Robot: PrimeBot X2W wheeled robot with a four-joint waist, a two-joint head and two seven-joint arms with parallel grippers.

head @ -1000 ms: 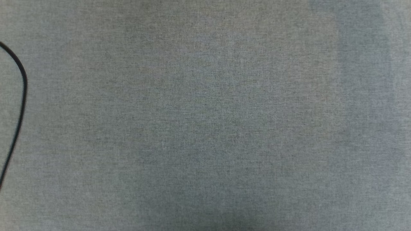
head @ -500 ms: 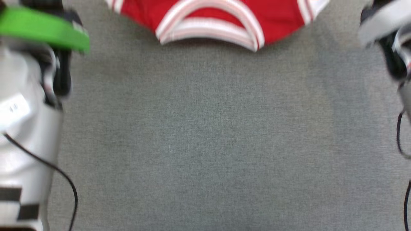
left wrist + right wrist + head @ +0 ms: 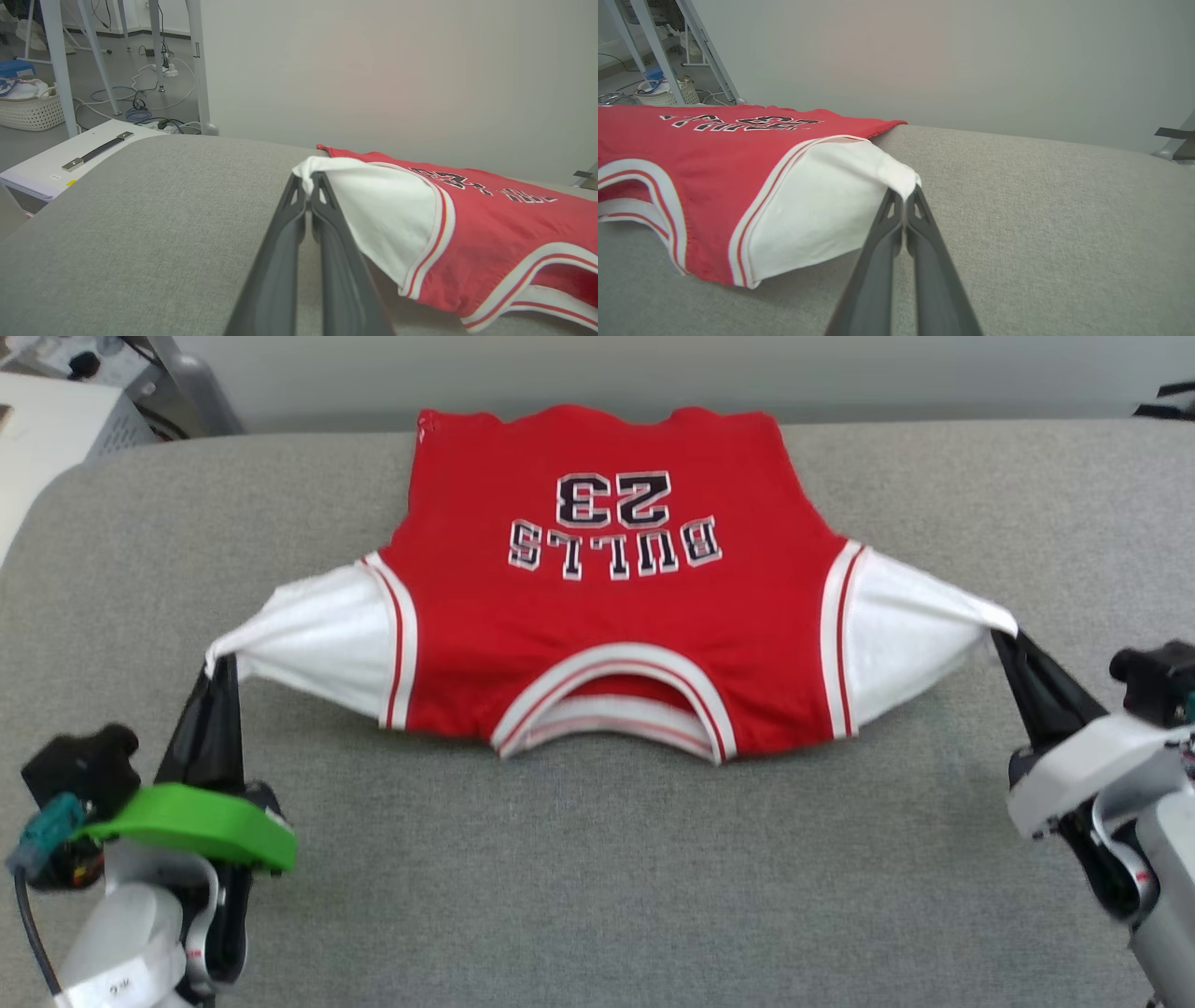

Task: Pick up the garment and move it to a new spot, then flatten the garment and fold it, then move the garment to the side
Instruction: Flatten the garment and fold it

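Bulls 23 jersey [image 3: 607, 616] looks soft, light, limp. We see left end effector [image 3: 220, 665] and right end effector [image 3: 1003, 635] each clamped on a white sleeve tip, a sound hold for spreading.

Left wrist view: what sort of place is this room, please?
Probably a robotics lab or workshop, not a home: loose cables and a power strip on the bare floor, metal frame legs, and a grey fabric-covered table holding the garment.
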